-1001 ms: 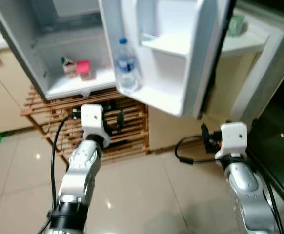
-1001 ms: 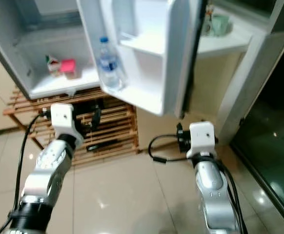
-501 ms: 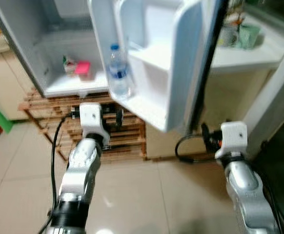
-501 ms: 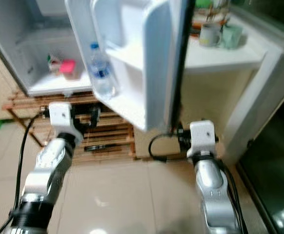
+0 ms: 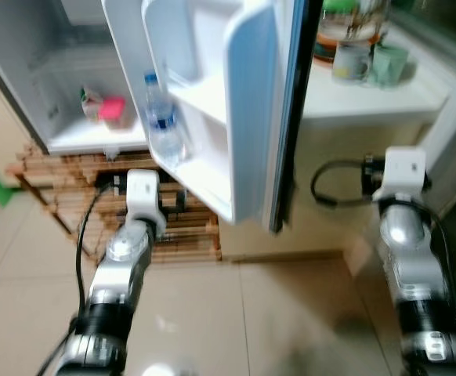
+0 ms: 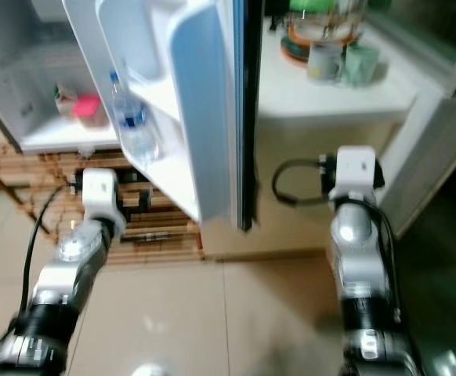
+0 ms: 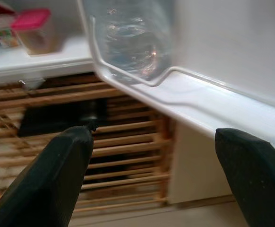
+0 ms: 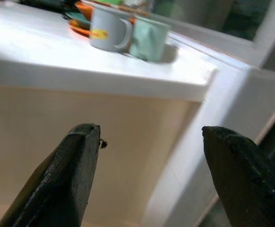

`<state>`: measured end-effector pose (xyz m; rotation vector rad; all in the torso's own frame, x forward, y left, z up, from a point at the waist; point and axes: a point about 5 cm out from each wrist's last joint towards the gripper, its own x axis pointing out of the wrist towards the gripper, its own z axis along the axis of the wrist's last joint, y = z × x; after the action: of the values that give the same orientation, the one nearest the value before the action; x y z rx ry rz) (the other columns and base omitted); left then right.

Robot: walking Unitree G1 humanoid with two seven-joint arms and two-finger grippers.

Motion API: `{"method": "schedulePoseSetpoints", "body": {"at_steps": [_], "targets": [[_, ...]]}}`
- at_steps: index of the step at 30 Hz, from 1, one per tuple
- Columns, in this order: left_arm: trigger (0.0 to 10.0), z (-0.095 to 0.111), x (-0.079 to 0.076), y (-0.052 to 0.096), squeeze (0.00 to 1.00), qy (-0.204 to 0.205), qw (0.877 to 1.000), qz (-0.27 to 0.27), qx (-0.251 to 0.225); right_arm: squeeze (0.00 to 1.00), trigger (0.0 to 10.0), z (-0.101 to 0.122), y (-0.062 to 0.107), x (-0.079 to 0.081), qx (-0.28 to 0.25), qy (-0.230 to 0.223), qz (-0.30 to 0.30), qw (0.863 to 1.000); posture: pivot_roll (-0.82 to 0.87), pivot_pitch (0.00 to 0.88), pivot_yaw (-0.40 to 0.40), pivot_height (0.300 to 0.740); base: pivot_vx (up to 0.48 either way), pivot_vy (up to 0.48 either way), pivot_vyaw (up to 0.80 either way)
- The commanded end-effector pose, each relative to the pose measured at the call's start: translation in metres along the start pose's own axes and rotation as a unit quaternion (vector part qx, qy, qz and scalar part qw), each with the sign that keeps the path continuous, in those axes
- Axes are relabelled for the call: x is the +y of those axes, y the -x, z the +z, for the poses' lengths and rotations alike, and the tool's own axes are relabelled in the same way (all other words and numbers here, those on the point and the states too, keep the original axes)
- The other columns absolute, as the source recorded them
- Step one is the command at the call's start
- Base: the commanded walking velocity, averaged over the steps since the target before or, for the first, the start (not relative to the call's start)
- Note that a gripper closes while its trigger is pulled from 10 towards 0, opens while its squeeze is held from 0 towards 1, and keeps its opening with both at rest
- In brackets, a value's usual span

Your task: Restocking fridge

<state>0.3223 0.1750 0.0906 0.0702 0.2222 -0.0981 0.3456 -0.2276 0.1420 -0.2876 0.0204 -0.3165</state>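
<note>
Both grippers empty, fingers spread apart: left gripper [image 7: 154,175] low under the fridge door [image 5: 236,102] shelf, right gripper [image 8: 149,175] facing the white counter [image 8: 81,61]. Water bottle [image 5: 161,117] already sits in the door shelf; pink-lidded container [image 5: 112,110] inside the fridge [image 5: 63,133]. Next probably push the fridge door shut, so turn right and clear the door edge. Mugs [image 8: 128,33] and wooden rack [image 7: 118,151] nearby.
</note>
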Motion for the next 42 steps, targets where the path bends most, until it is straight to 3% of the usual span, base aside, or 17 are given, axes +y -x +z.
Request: {"method": "schedulePoseSetpoints", "body": {"at_steps": [1,5,9,13,19,20,22,23,24,25,26,27,28,32,34,38,42], "targets": [[10.0,-0.001,0.005,0.003,0.00,-0.017,1.000,-0.002,0.007,0.00,10.0,0.004,-0.003,0.007,-0.009,0.006,0.006,1.000,-0.06,0.000,0.075,0.740,0.000,0.000,0.00],[10.0,-0.039,0.017,0.025,0.00,-0.053,0.994,-0.013,0.093,0.00,10.0,0.003,-0.016,0.012,0.013,0.009,-0.002,1.000,-0.02,0.004,0.069,0.740,0.000,0.000,0.00],[10.0,-0.092,0.019,0.052,0.00,-0.095,0.962,-0.044,0.251,0.00,10.0,0.004,-0.019,0.021,0.021,-0.009,0.011,1.000,-0.02,0.026,0.068,0.740,0.000,0.000,0.00],[10.0,-0.116,0.018,0.065,0.00,-0.094,0.944,-0.061,0.309,0.00,10.0,0.010,-0.019,0.033,0.010,-0.022,0.034,0.999,-0.05,0.025,0.083,0.740,0.000,0.000,0.00],[10.0,-0.129,0.019,0.058,0.00,-0.130,0.933,-0.067,0.330,0.00,10.0,0.029,-0.007,0.056,-0.009,-0.101,0.086,0.991,-0.10,0.002,0.102,0.740,0.000,0.000,0.00],[10.0,-0.122,0.014,0.051,0.00,-0.179,0.930,-0.089,0.309,0.00,10.0,0.045,0.008,0.073,-0.010,-0.138,0.129,0.982,-0.11,0.000,0.104,0.740,0.000,0.000,0.00],[10.0,-0.110,0.003,0.040,0.00,-0.245,0.921,-0.122,0.277,0.00,10.0,0.084,0.039,0.108,-0.055,-0.147,0.232,0.960,-0.17,0.000,0.132,0.740,0.000,0.000,0.00],[10.0,-0.107,-0.007,0.037,0.00,-0.257,0.917,-0.145,0.268,0.00,10.0,0.104,0.061,0.126,-0.089,-0.148,0.300,0.938,-0.17,0.000,0.132,0.740,0.000,0.000,0.00],[10.0,-0.107,-0.007,0.037,0.00,-0.257,0.917,-0.145,0.268,0.00,10.0,0.104,0.061,0.126,-0.089,-0.148,0.300,0.938,-0.17,0.000,0.132,0.740,0.000,0.000,0.00],[10.0,-0.104,-0.018,0.034,0.00,-0.264,0.913,-0.170,0.262,0.00,10.0,0.121,0.081,0.139,-0.123,-0.154,0.358,0.913,-0.19,0.000,0.139,0.740,0.000,0.000,0.00],[10.0,-0.101,-0.036,0.029,0.00,-0.284,0.902,-0.209,0.248,0.00,10.0,0.137,0.111,0.149,-0.164,-0.178,0.453,0.858,-0.21,0.000,0.149,0.740,0.000,0.000,0.00],[10.0,-0.101,-0.036,0.029,0.00,-0.284,0.902,-0.209,0.248,0.00,10.0,0.137,0.111,0.149,-0.164,-0.178,0.453,0.858,-0.21,0.000,0.149,0.740,0.000,0.000,0.00],[10.0,-0.096,-0.042,0.021,0.00,-0.306,0.897,-0.219,0.233,0.00,10.0,0.140,0.113,0.140,-0.166,-0.208,0.474,0.839,-0.22,0.000,0.153,0.740,0.000,0.000,0.00],[10.0,-0.086,-0.045,0.009,0.00,-0.322,0.898,-0.213,0.211,0.00,10.0,0.142,0.099,0.108,-0.146,-0.278,0.483,0.817,-0.23,0.000,0.149,0.740,0.000,0.000,0.00],[10.0,-0.085,-0.045,0.006,0.00,-0.321,0.901,-0.207,0.206,0.00,10.0,0.141,0.100,0.101,-0.139,-0.275,0.491,0.815,-0.23,0.000,0.150,0.740,0.000,0.000,0.00],[10.0,-0.081,-0.043,-0.001,0.00,-0.325,0.906,-0.183,0.199,0.00,10.0,0.119,0.085,0.086,-0.102,-0.241,0.439,0.860,-0.22,0.000,0.142,0.740,0.000,0.000,0.00],[10.0,-0.085,-0.032,-0.002,0.00,-0.316,0.914,-0.147,0.206,0.00,10.0,0.108,0.081,0.085,-0.078,-0.240,0.425,0.869,-0.20,0.000,0.138,0.740,0.000,0.000,0.00]]}}
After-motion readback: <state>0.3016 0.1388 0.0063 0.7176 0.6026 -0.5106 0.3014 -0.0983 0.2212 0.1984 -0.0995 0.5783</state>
